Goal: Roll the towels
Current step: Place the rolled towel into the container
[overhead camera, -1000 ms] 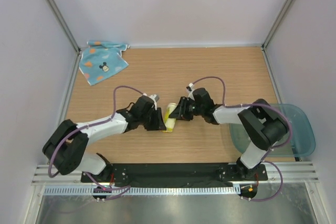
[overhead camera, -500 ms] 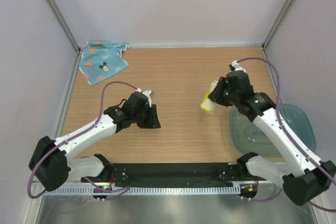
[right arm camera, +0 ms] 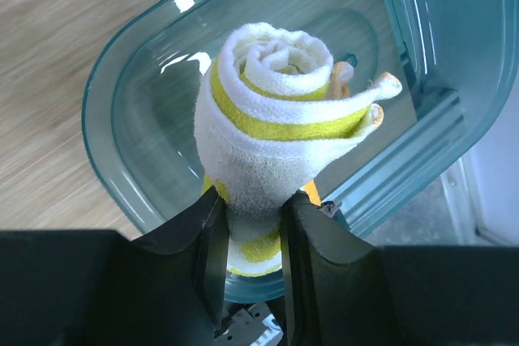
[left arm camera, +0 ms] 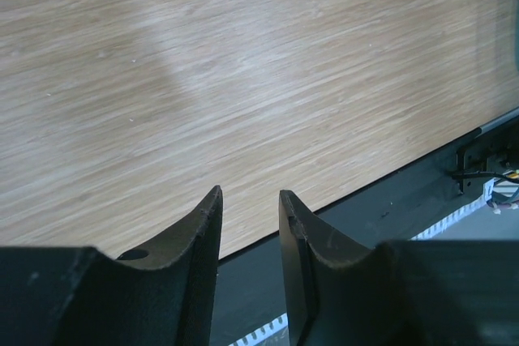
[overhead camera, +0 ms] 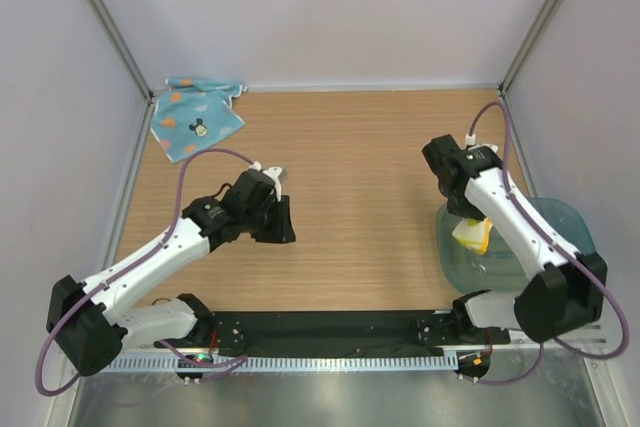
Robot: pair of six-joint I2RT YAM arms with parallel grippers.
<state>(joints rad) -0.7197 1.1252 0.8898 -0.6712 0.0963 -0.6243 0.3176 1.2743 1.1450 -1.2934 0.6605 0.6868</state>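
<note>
Yellow rolled towel (right arm camera: 272, 111) pinched in right end effector (right arm camera: 251, 200) above tub (right arm camera: 113, 111)

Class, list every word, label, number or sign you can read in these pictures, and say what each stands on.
None can be read.
The blue towel carries only a mouse face and coloured spots; the rolled yellow towel shows stripes, no lettering.

Yellow towel (right arm camera: 276, 111) base behind right hand (right arm camera: 251, 204)
</note>
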